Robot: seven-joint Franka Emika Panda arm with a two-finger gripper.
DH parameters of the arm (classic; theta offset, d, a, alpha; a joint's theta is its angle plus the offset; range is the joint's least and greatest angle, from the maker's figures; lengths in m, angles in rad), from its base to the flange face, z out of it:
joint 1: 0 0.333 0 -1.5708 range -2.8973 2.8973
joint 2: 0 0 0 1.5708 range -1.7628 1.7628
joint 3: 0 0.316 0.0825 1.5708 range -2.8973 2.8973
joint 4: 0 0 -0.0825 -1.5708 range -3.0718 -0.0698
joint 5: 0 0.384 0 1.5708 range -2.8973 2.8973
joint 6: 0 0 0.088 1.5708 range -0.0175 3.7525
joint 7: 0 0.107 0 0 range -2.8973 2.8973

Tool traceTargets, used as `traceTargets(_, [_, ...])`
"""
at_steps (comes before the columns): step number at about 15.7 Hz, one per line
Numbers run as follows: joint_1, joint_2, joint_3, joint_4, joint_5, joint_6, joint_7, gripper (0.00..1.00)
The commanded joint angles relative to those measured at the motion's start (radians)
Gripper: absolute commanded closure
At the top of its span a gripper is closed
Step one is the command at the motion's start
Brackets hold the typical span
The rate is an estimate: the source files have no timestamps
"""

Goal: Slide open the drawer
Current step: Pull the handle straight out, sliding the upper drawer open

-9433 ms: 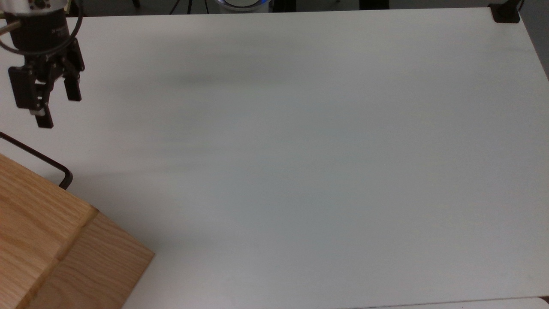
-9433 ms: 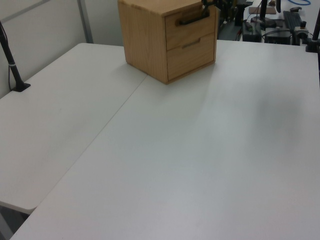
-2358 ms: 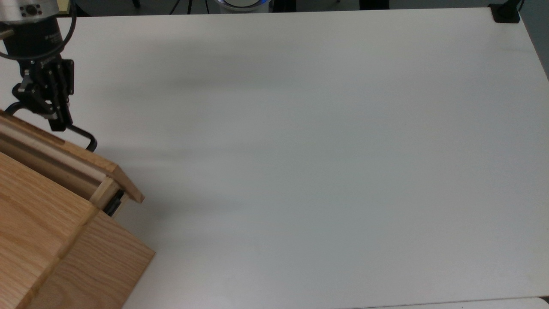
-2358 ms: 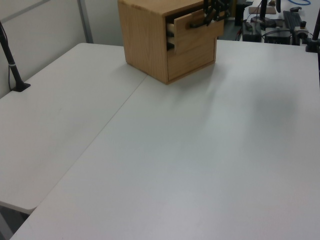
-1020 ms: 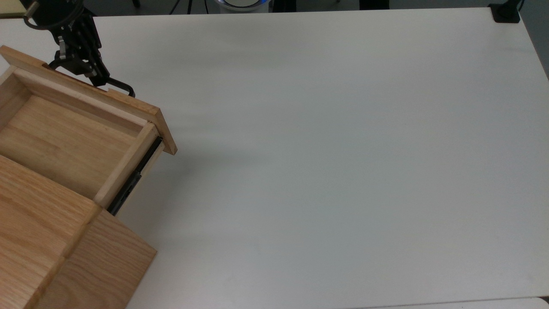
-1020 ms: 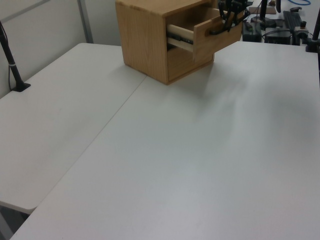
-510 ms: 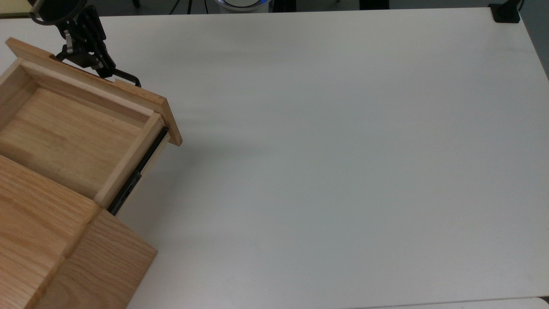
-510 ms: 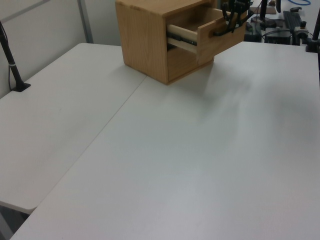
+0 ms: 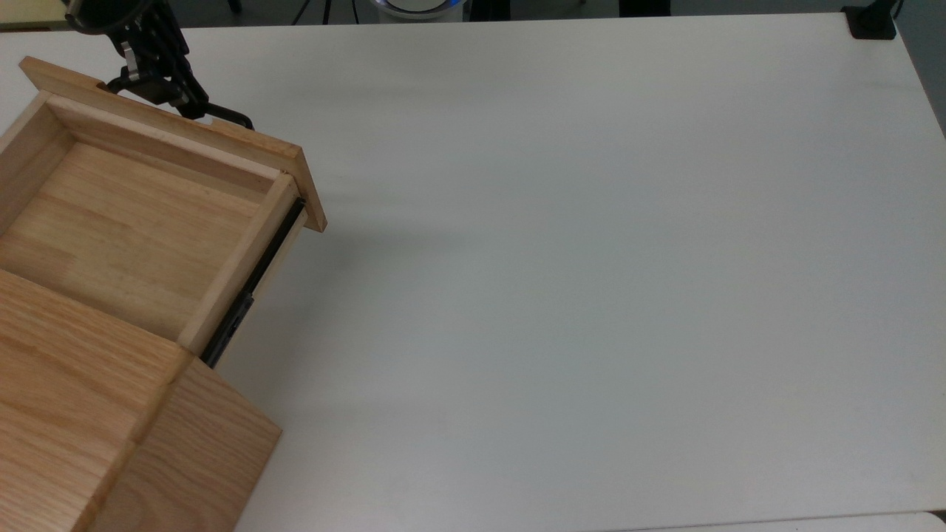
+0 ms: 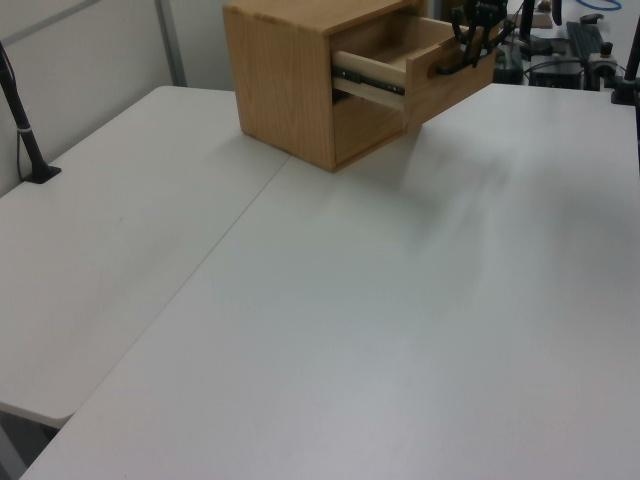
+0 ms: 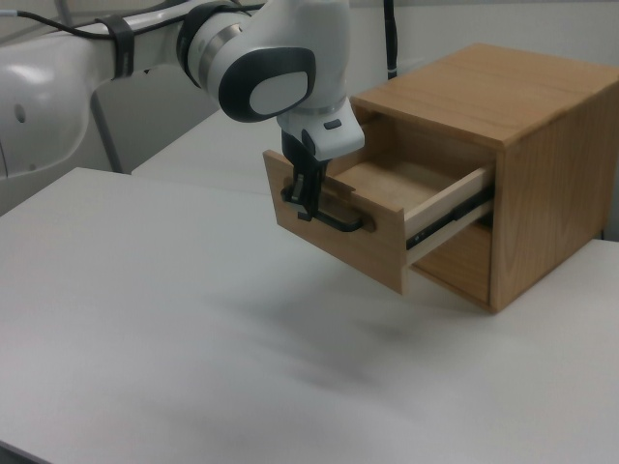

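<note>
1. Drawer of light oak now stands pulled far out of the cabinet, at the top view's left edge; half a second ago its front panel sat a little nearer the cabinet, and some nine seconds ago it was fully shut.
2. Its bare wooden floor lies open to the top view, and the black side rail shows stretched between the tray and the cabinet body.
3. The gripper holds the thin black bar handle on the front panel, its jaws closed together on the bar; it has travelled outward with the drawer over the last second.
4. Judged from this, the sliding is nearly or wholly done: most of the tray's length is out, and little rail seems left to draw.
5. The cabinet itself looks to have shifted slightly on the table since a second ago, so a further pull may drag the whole box rather than open the drawer more.
6. A second, lower drawer under the open one stays shut.
7. The white tabletop ahead of the front panel holds nothing that would block further travel.
8. A black clamp sits at the top view's far right corner, well apart, and a dark stand rises at the left view's left edge.
</note>
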Motion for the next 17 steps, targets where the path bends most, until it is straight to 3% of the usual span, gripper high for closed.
traceTargets(1, [0.033,-0.035,0.035,-0.051,0.007,-0.127,-0.274,1.00])
traceTargets(5, [0.033,-0.035,0.035,-0.050,0.005,-0.153,-0.288,1.00])
traceTargets(6, [0.031,-0.034,0.035,-0.050,0.005,-0.153,-0.288,0.92])
traceTargets(8, [0.031,-0.034,0.035,-0.048,0.005,-0.155,-0.285,0.56])
traceTargets(10, [0.035,-0.032,0.035,-0.048,0.005,-0.155,-0.282,0.36])
traceTargets(15, [0.035,-0.029,0.035,-0.033,0.002,-0.136,-0.278,0.05])
traceTargets(17, [0.035,-0.023,0.035,-0.015,0.002,-0.135,-0.278,0.00])
